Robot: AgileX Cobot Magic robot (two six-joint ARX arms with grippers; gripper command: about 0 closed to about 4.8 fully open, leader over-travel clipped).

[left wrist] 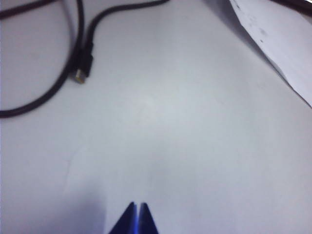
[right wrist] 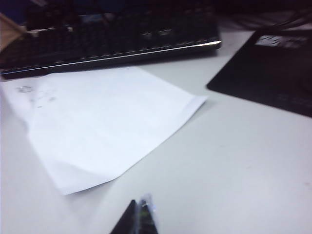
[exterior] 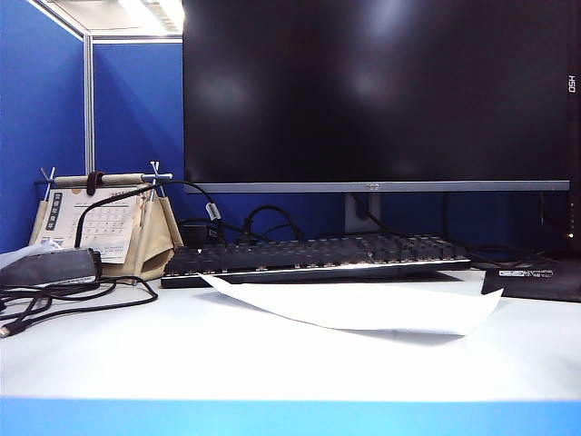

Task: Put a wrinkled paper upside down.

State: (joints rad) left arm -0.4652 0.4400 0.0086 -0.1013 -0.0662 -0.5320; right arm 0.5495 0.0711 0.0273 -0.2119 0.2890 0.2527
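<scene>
You have one wrinkled paper lying on the white table, just in front of one black keyboard, one corner curled up off the surface. One monitor stands behind, one desk calendar to the left. Your exterior and left wrist views show the loose black cable, with the left gripper clenched on nothing. The right gripper, closed and empty too, hovers near the paper's edge beside a black mat.
</scene>
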